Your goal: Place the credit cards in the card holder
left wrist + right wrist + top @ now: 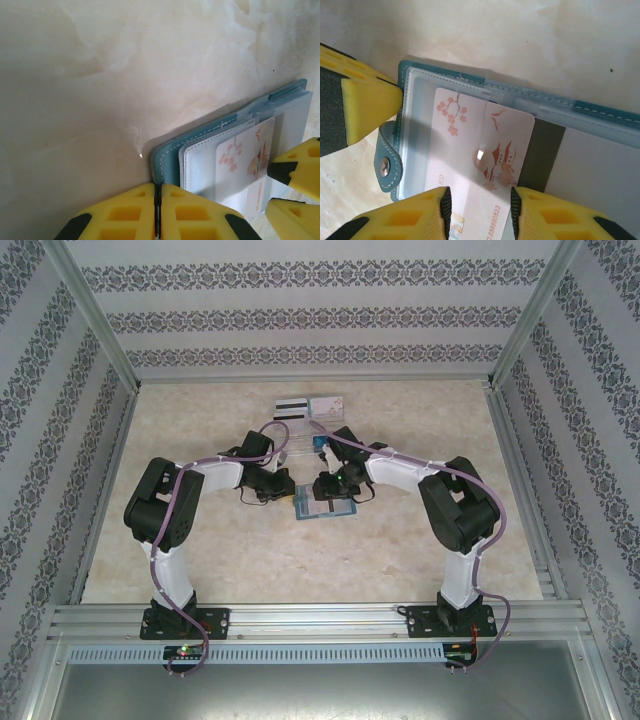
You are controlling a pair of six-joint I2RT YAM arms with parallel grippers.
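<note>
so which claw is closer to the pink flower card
Right. The right claw is part open over the pink flower card, at the open wallet. The left claw is shut, pressing the wallet's edge beside the card, not touching the card.

Card partly in open card holder, between both end effectors.

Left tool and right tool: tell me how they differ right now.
The left tool is shut, its yellow fingers pressed together at the card holder's edge; the right tool stands part open, its fingers apart above the pale blossom-printed card. The left tool holds no card, only pins the holder; the right tool holds no card either, hovering over the one in the clear pocket. Both have yellow fingers and meet at the holder.
</note>
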